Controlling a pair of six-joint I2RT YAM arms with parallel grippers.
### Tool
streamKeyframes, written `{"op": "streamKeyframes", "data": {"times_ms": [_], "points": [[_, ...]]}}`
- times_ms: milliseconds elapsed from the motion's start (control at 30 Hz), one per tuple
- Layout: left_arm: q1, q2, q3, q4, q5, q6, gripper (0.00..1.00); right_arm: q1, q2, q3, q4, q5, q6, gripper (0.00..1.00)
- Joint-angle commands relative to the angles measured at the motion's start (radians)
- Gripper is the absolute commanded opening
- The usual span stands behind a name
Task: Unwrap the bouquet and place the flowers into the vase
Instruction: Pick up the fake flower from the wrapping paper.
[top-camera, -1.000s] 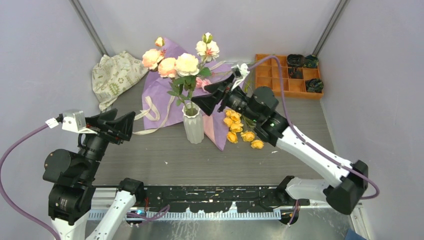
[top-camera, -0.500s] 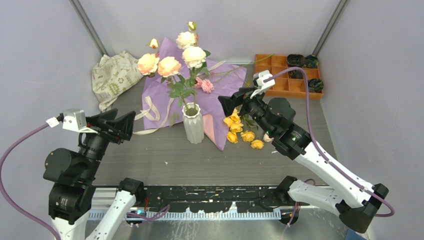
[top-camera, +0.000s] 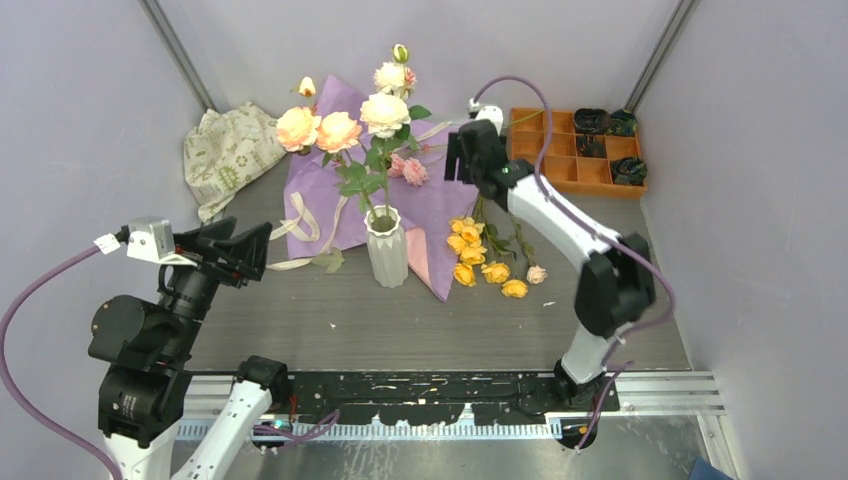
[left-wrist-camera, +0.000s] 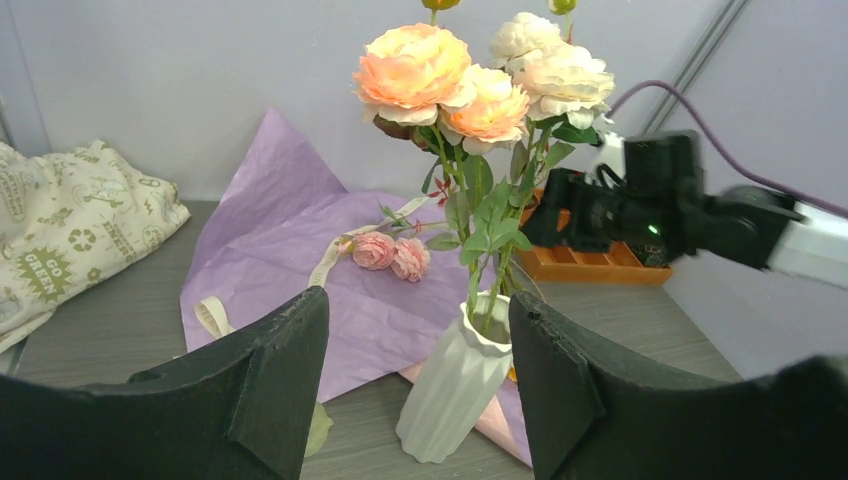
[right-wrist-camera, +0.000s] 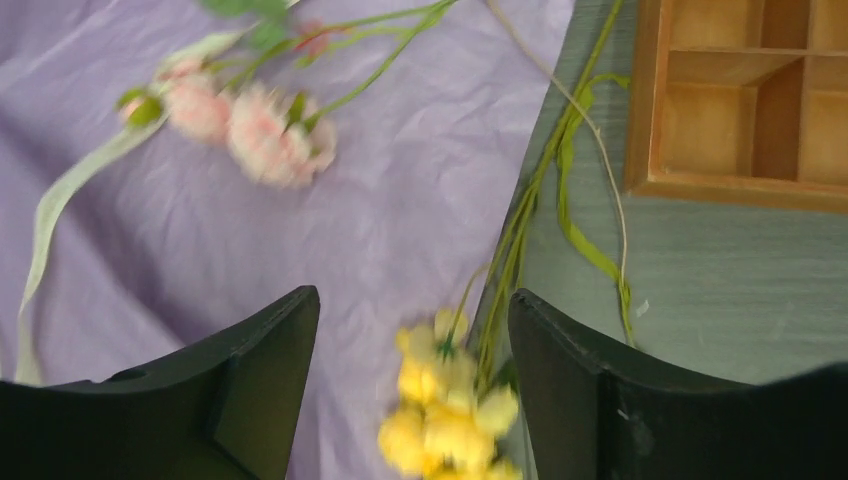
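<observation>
Flowers (top-camera: 345, 125) in peach and cream stand in the vase (top-camera: 386, 250), just ahead of my left gripper (top-camera: 258, 250), whose jaws are spread wide and empty. My right gripper (right-wrist-camera: 412, 305), likewise spread and empty, hovers above the yellow roses (right-wrist-camera: 445, 420) lying at the edge of the purple paper (right-wrist-camera: 130, 230).

Saw a white vase (top-camera: 386, 247) with ribs. Saw peach roses (top-camera: 300, 127) and cream roses (top-camera: 385, 112), all on green stems (top-camera: 383, 195). Spotted little pink roses (top-camera: 407, 168) and bright yellow roses (top-camera: 470, 240) too. Found paper (top-camera: 445, 195), purple on one side and shiny pink on the other. Saw a cream ribbon (top-camera: 300, 215), an orange tray (top-camera: 545, 150), and a cream bag (top-camera: 230, 150) with green words and pictures printed on it. Noticed a grey table (top-camera: 420, 320) with thin lines, purple cables (top-camera: 25, 305), and black and white arms (top-camera: 560, 215).
</observation>
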Motion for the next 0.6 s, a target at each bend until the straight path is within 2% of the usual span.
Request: {"op": "streamKeyframes", "data": {"times_ms": [0, 200, 300, 433, 567], "points": [[0.000, 0.008, -0.004, 0.042, -0.007, 0.014, 0.67, -0.140, 0.237, 0.277, -0.085, -0.179, 0.145, 0.74], [0.001, 0.025, -0.018, 0.044, -0.006, 0.019, 0.67, -0.191, 0.636, 0.768, -0.193, -0.311, 0.221, 0.75], [0.001, 0.030, -0.032, 0.050, -0.010, 0.022, 0.67, -0.204, 0.773, 0.930, -0.203, -0.348, 0.281, 0.75], [0.001, 0.044, -0.039, 0.048, -0.011, 0.035, 0.67, -0.222, 0.893, 1.019, -0.157, -0.417, 0.365, 0.75], [0.001, 0.048, -0.049, 0.047, -0.011, 0.045, 0.67, -0.222, 0.927, 0.999, -0.097, -0.412, 0.394, 0.75]]}}
